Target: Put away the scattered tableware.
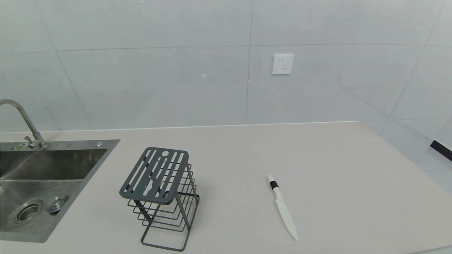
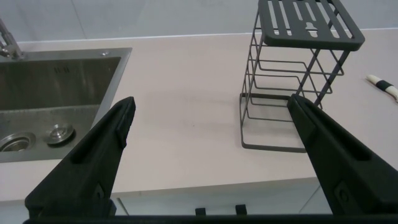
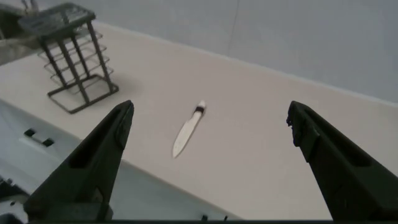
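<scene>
Matte counter (image 1: 317,158) | wire rack (image 1: 155,175) (slotted top) | white knife (image 1: 283,208) flat

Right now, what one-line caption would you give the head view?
White knife lies flat on the countertop, right of the slotted rack beside the sink.

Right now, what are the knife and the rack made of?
Knife: white all over with a black band on the handle, matte blade; looks like ceramic or plastic, hard to say. Rack: thin dark grey wires and slotted top, probably painted metal.
</scene>
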